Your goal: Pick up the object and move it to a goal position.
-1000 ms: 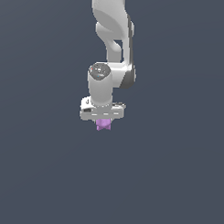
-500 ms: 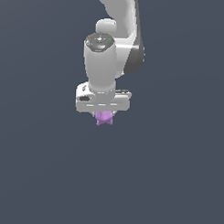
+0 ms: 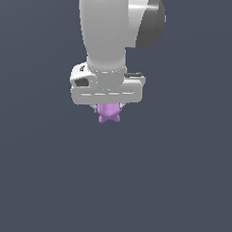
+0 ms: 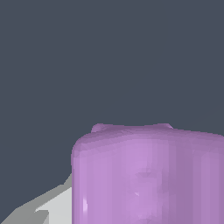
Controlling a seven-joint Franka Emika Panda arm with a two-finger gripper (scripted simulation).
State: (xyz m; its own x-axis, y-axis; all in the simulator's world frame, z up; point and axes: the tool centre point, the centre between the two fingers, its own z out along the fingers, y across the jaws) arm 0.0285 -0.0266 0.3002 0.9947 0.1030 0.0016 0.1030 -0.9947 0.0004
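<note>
One arm, one end effector (image 3: pixel 108 112) and one object (image 3: pixel 109 113) are all that can be counted here; the rest of both views is a flat dark grey-blue background with no visible edge or surface line.

In the exterior view the white Panda arm (image 3: pixel 107 30) comes straight down from 12 o'clock, with a dark grey joint cap at about 1 o'clock on its upper segment. Below it sits the white gripper bar (image 3: pixel 107 93), lying level across the frame. The light-purple object hangs directly under the middle of that bar, at its 6 o'clock, touching its underside and narrower than the bar. Two short rounded nubs point downward from the object's lower corners. Parts of the fingers show on both sides of the purple lump, just under the bar, so their gap can be read as about the object's width; the object sits up between them, off any support, so the end effector appears closed on the object with its fingers wide apart.

In the wrist view the object (image 4: pixel 148 175) fills the near field as a broad, lumpy purple block with two small bumps along its far edge. A pale grey-white part of the end effector (image 4: pixel 52 203) shows just beside it. Nothing stands near the object or the arm in either view.
</note>
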